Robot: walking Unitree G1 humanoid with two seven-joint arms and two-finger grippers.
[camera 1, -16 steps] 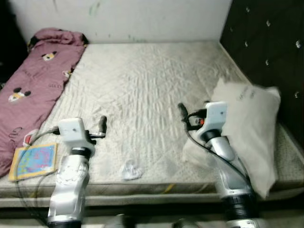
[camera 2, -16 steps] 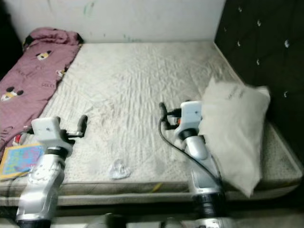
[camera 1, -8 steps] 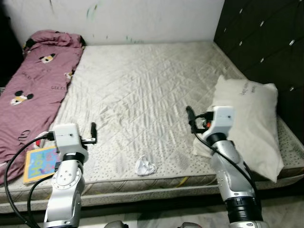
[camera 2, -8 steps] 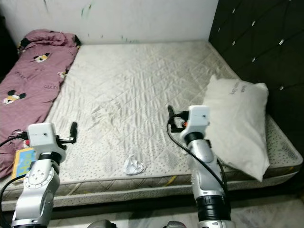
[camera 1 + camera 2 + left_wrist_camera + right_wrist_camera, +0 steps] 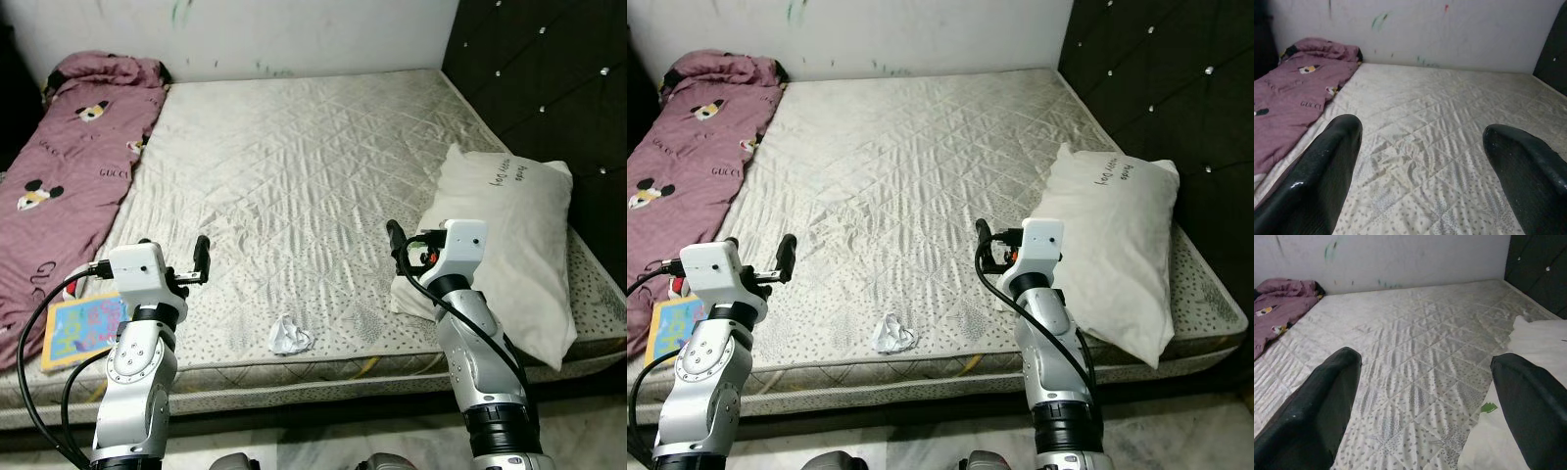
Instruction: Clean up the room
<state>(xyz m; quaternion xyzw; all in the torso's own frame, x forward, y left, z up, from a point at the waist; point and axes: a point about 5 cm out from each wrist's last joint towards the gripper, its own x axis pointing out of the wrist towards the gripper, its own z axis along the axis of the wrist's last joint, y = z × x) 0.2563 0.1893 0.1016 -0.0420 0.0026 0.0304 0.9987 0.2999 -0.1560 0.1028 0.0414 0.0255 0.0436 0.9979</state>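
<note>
A Unitree G1 stands at the near edge of a bare quilted mattress (image 5: 294,166), both arms raised over it. The white pillow (image 5: 509,245), as a second ago, lies flat along the mattress's right edge beside the dark tufted headboard (image 5: 549,78), the right gripper (image 5: 395,235) just off its near corner. That gripper's fingers (image 5: 1317,401) stand wide apart with nothing between them, so the pillow looks released and that piece of the tidying done. The left gripper (image 5: 202,251) hovers over the mattress near its near-left corner, fingers (image 5: 1322,171) equally spread and empty. The camera has shifted over the last second, so the whole scene sits differently in view; the loose items themselves have not moved. A crumpled white scrap (image 5: 290,336) remains at the near edge between the two arms, and a colourful book (image 5: 83,330) lies at the near-left corner, partly on the maroon printed blanket (image 5: 69,166) that runs along the left edge. Those pieces appear to be what is left; the scrap is the closest candidate for either gripper.
</note>
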